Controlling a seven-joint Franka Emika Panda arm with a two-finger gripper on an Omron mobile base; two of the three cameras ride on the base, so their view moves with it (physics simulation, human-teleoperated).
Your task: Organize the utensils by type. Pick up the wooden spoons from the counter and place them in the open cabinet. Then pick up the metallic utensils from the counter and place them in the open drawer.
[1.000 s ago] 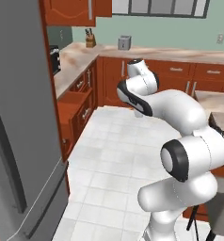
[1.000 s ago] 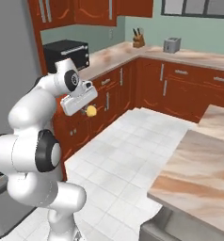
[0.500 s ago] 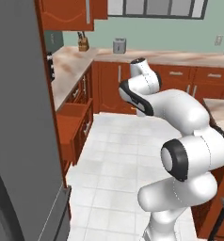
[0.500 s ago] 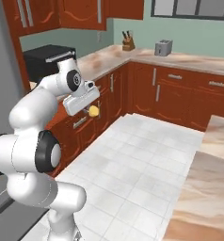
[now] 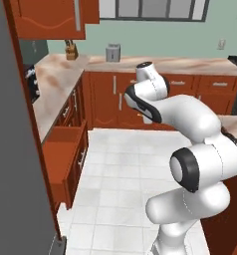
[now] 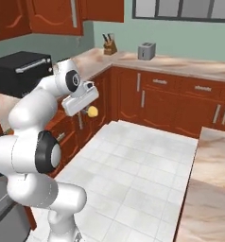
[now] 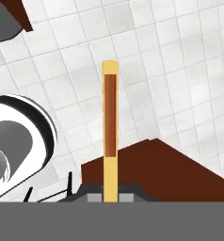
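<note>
Spoon [image 7: 110, 136] is clamped in the claw [image 7: 110, 195]: hand view shows a yellow-tan wooden handle with a darker brown stripe rising straight up from between the finger tips, jaws pinched together on its base. In right base view the spoon's round yellow bowl [image 6: 92, 111] sticks out just below the white hand, claw [image 6: 90, 108] held in the air above the floor, in front of the lower cabinets on the left wall.

Under the spoon in hand view: white tiled floor [image 7: 156, 70], plus a reddish-brown wooden edge [image 7: 170, 174] low in the picture; can't tell which cabinet part that is.

Drawer [image 5: 64, 152] stands pulled out on the left run of cabinets in left base view, reddish-brown front, well apart from the claw. Marble worktop [image 6: 180, 66] runs along the back wall and round the corner, carrying a knife block [image 6: 108, 46] and a grey toaster [image 6: 145, 50]. Black microwave [image 6: 21, 71] sits on the left worktop behind the arm. Pinkish marble counter [image 6: 209, 189] edge shows at lower right of right base view. Upper cabinets [image 5: 51, 17] hang over the left run
</note>
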